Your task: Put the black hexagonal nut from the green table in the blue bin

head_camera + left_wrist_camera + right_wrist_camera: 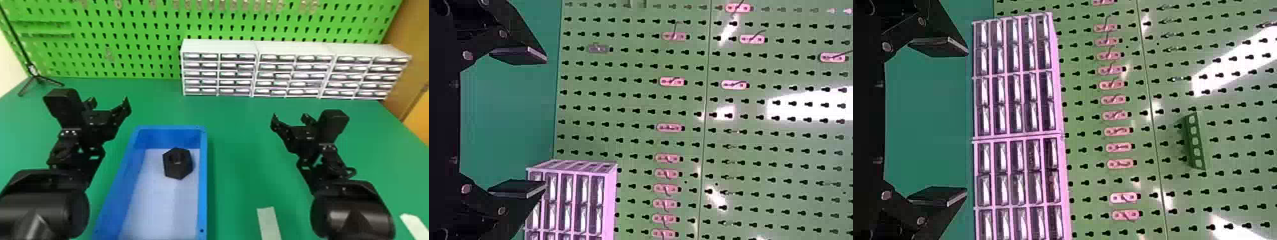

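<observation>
The black hexagonal nut (177,163) lies inside the blue bin (203,191), on its pale floor toward the far right corner. My left gripper (110,101) is held to the left of the bin, its fingers apart with nothing between them. On the other side, well right of the bin, my right gripper (289,117) also stands open and holds nothing. Both fingers of the left gripper (519,122) are spread wide in the left wrist view. The right gripper (939,121) shows the same wide gap in the right wrist view.
White drawer cabinets (220,73) stand along the back of the green table (242,143), before a green pegboard (127,38). A small black tripod (37,78) is at the back left. A pale strip (268,223) lies near the front, between the bin and the right arm.
</observation>
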Tool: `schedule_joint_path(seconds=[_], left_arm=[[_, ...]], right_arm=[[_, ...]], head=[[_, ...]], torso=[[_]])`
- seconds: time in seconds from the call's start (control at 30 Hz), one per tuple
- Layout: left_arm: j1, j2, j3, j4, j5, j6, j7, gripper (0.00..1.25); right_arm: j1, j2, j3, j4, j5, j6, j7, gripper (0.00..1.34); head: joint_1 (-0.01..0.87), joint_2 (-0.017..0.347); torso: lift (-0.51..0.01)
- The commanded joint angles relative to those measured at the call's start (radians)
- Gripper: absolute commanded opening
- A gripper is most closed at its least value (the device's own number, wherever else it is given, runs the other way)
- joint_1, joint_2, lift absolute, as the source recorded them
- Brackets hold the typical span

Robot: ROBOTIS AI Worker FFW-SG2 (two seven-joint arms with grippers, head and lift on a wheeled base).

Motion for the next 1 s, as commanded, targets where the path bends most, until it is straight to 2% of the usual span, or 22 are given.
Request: schedule_joint_path(seconds=[0.0,0.97], left_arm=[[0.003,0.0,0.005,0.0,0.001,-0.007,0.0,0.88],[0.006,0.0,0.0,0.0,-0.001,-0.007,0.0,0.88]], right_arm=[[-0.001,0.001,0.001,0.0,-0.002,0.0,0.0,1.04],[0.006,0.002,-0.028,-0.001,0.001,0.0,0.0,1.04]], head=[[0.686,0.028],[0.686,0.028]], torso=[[-0.096],[-0.096]])
